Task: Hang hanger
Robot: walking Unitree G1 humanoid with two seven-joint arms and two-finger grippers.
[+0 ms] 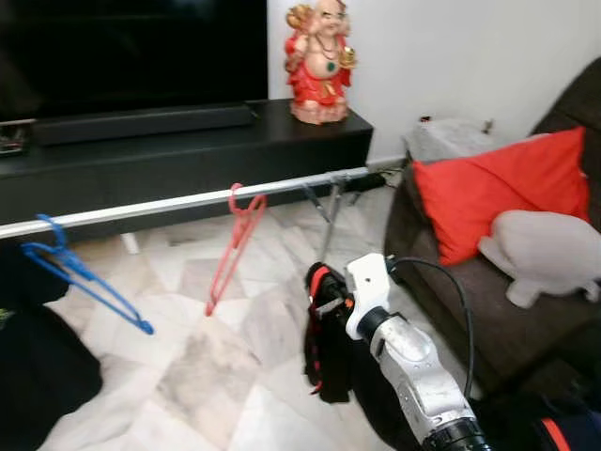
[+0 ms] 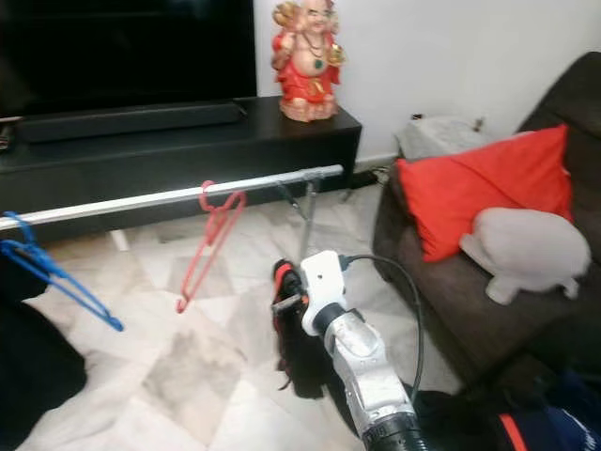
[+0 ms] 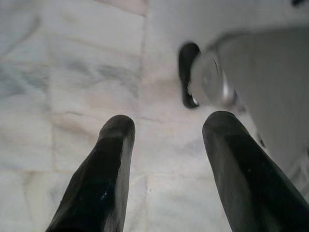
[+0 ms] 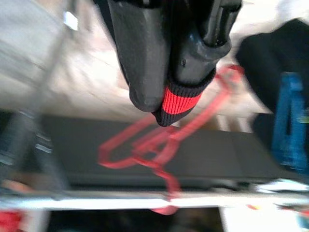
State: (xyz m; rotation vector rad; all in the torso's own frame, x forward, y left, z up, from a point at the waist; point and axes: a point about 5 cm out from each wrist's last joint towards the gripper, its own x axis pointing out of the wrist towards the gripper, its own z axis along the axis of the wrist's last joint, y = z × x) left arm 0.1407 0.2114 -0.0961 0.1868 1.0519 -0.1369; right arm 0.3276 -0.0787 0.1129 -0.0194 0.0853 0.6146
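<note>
- Your right claw (image 1: 321,315) is clamped on a black garment with red trim (image 1: 324,352), held low in front of the robot.
- The thin red plastic hanger (image 1: 235,246) already hangs by its hook on the long silver metal rail (image 1: 178,203), ahead of that claw and a little to its left.
- The hanger's long axis slopes down and leftward from the rail; the right arm is clearly the nearer one.
- A blue plastic hanger (image 1: 80,274) hangs further left on the same rail.
- Your left claw (image 3: 166,179) points at the marble floor (image 3: 72,72), fingers apart, holding nothing.
</note>
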